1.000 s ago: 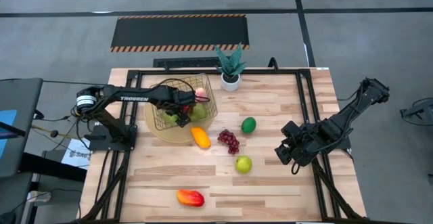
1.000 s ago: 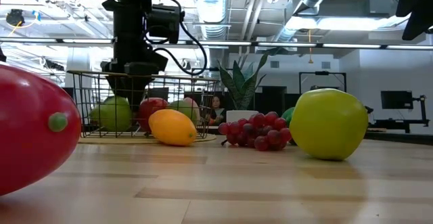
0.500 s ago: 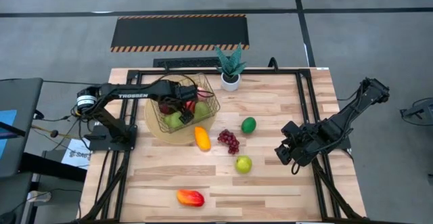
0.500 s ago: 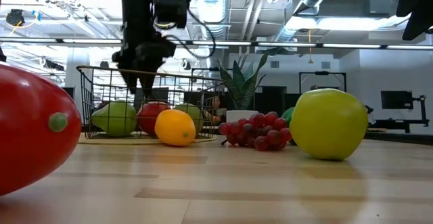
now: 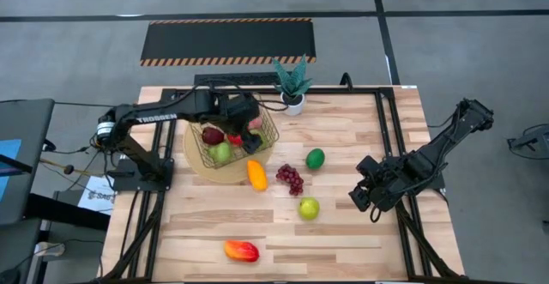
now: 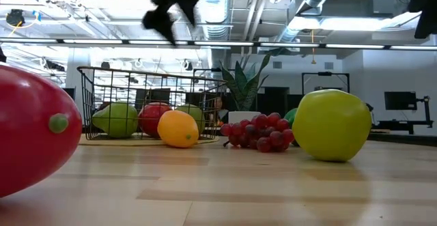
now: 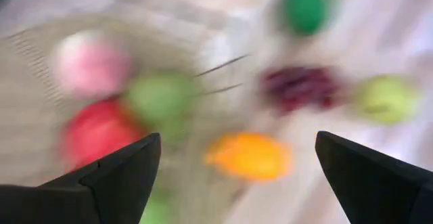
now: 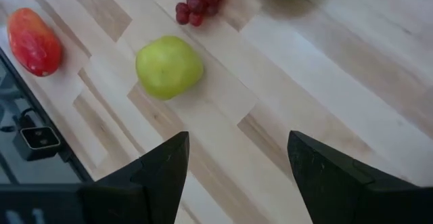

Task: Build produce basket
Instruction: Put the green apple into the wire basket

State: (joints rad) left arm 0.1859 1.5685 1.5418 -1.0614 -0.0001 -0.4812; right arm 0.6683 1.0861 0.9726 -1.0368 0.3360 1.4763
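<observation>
We note the left gripper (image 5: 249, 135) has lifted out of the basket (image 5: 204, 154) since a second ago, fingers spread and empty; the fruit it carried now lies inside. One more piece is banked. Still out on the table: orange mango (image 5: 255, 174), grapes (image 5: 290, 178), lime (image 5: 316, 158), green apple (image 5: 309, 207), red mango (image 5: 241, 250). The right gripper (image 5: 371, 200) waits spread near the table's right edge. The left wrist view is smeared; we cannot count the basket's contents.

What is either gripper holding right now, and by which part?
Nothing. The left gripper hangs open above the basket, and the right gripper waits open over bare table, both empty.
</observation>
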